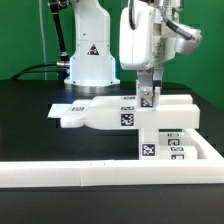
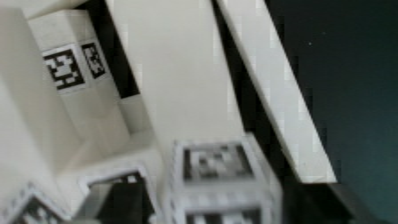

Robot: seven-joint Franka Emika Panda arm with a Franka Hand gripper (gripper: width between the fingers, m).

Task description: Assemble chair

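Pincer (image 1: 148,95) poised over upright white leg (image 1: 146,128) of chair assembly (image 1: 100,115) on black bench (image 1: 25,115); jaws open, but exactly how far and whether moving impossible to tell.

The gripper (image 1: 146,92) blocks the chair (image 1: 150,120) post's top. The wrist view blurs the tags (image 2: 71,66); frame edges crop the panels.

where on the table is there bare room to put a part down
Bare black table lies on the exterior view's left, between the robot base and the border rail. The exterior view's right is crowded with chair parts under the gripper.
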